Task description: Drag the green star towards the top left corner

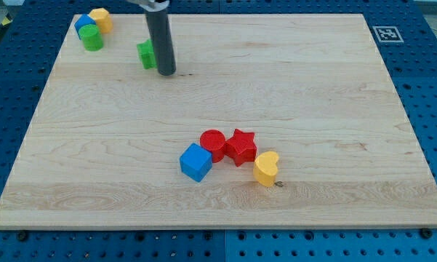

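Observation:
The green star (pixel 146 54) lies near the view's top left on the wooden board (pixel 313 87), partly hidden by my rod. My tip (pixel 166 73) rests on the board just right of the star, touching or nearly touching its right side. At the top left corner sit a blue block (pixel 83 24), a green cylinder (pixel 92 38) and a yellow block (pixel 100 18), clustered together to the left of the star.
Lower in the middle of the board lie a blue cube (pixel 195 161), a red cylinder (pixel 213 143), a red star (pixel 241 146) and a yellow heart (pixel 266 168), in a row. A fiducial marker (pixel 385 33) sits off the top right corner.

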Robot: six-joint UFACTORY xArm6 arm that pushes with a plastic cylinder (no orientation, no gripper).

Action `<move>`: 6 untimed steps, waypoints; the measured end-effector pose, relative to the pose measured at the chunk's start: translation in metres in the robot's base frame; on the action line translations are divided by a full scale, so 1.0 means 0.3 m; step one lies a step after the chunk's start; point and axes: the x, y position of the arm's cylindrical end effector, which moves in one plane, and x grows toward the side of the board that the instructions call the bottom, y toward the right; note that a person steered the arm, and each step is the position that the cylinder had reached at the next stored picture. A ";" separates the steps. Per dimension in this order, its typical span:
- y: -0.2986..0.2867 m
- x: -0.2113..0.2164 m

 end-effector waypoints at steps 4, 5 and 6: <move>-0.101 0.014; -0.169 -0.072; -0.187 -0.139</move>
